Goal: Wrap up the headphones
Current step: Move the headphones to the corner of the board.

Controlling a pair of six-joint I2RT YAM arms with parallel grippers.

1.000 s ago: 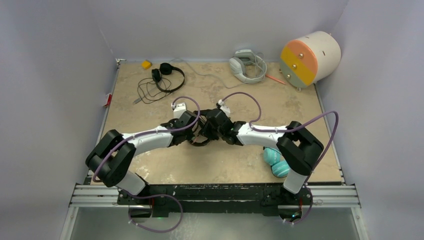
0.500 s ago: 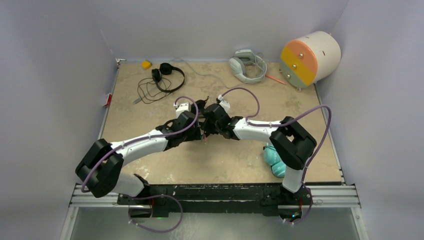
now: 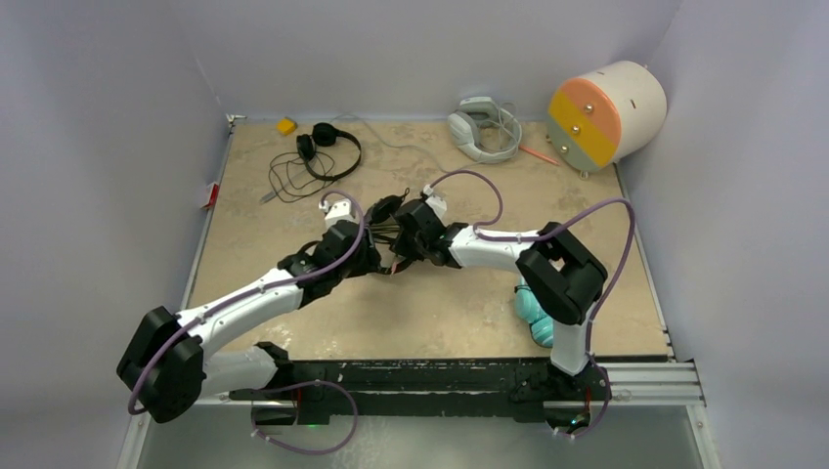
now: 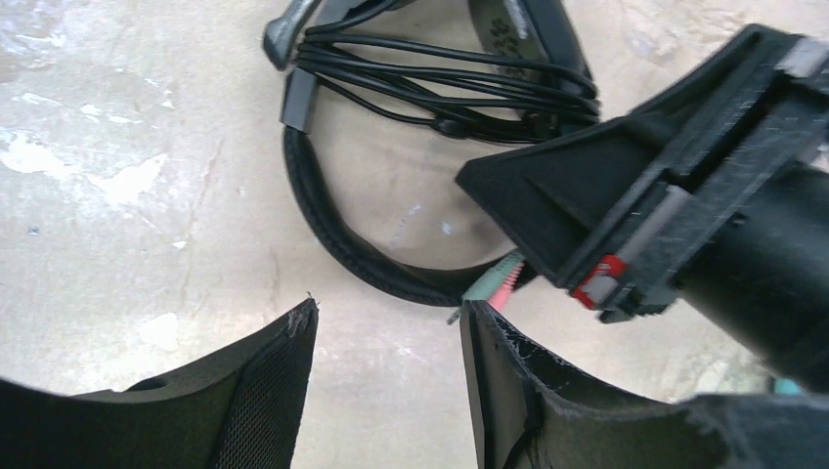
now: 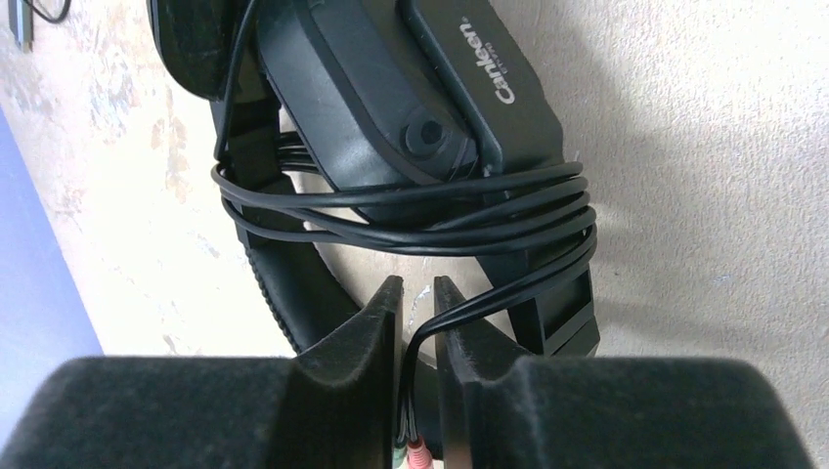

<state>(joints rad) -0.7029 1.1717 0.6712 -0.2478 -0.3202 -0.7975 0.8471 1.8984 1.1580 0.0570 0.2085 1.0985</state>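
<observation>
The right jaws are pinching the thin black cord (image 5: pixel 562 210) just short of its pink-and-green plug (image 5: pixel 414 455), the two pads pressed almost together around the single strand. Facing them, the left jaws are standing spread, nothing between their pads (image 4: pixel 259 391), and are hovering just beside the padded band (image 4: pixel 318 210).

The black headphones (image 5: pixel 430 107) are sitting at the middle of the surface (image 3: pixel 440 313), between the two arms, with the cord looping several times across the folded earpiece and band.

Beyond them, a second black pair (image 3: pixel 329 149) is lying near the far left corner, its loose cord (image 3: pixel 283 176) trailing toward the left edge. A small yellow piece (image 3: pixel 285 125) is sitting right at that corner. A pale grey-white pair (image 3: pixel 482 127) is resting along the far edge, an orange stick (image 3: pixel 538 154) beside it. Two teal ear cups (image 3: pixel 536 315) are showing by the near edge, right of the middle and partly behind the right arm (image 3: pixel 557 278). A cream drum (image 3: pixel 606 112) with an orange, yellow and green face is lying tipped at the far right corner.
</observation>
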